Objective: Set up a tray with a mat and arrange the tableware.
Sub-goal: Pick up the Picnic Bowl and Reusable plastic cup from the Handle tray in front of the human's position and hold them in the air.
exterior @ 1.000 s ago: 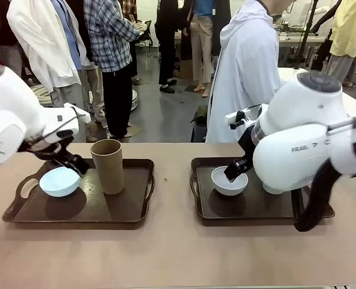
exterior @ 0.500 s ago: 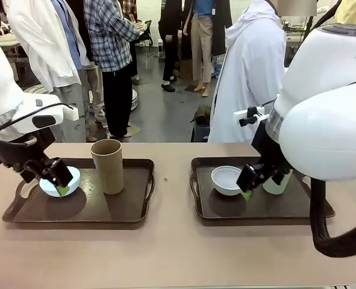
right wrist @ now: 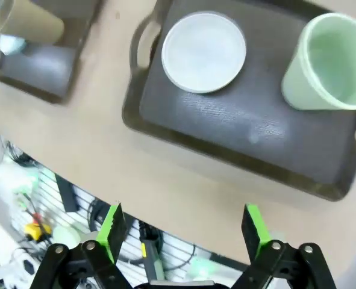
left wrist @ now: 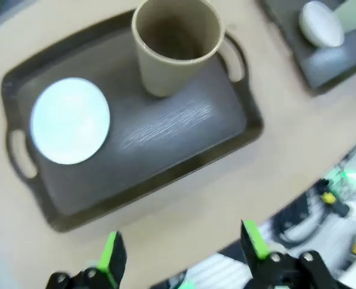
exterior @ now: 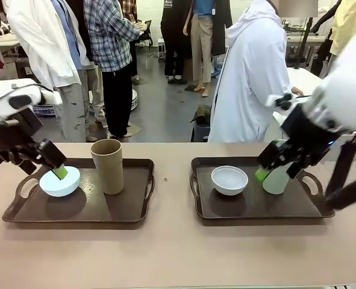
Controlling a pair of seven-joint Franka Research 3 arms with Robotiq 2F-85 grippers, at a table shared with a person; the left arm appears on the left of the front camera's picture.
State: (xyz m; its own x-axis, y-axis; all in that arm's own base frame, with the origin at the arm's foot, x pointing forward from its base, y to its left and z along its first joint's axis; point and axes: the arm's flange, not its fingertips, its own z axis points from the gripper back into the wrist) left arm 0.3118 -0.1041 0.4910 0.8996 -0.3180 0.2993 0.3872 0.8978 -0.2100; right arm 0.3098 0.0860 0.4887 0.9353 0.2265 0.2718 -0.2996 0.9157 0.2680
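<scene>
The left gripper (left wrist: pixel 181 253) and right gripper (right wrist: pixel 184 226) are black, with bright green pads (left wrist: pixel 112 256) on the fingertips and silver screw heads (right wrist: pixel 273 245) at the knuckles. Behind each claw the arm shell (exterior: pixel 352 90) is glossy white. A thick black cable (exterior: pixel 345 171) runs behind the right claw.

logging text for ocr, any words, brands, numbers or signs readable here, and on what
No text can be read in these pictures.
Tan cup, green cup: plain, no print.
Blue bowl, white bowl: plain, no print.
Left tray, right tray: plain, no label.
Clutter past the table edge in both wrist views: too blurred to read.
</scene>
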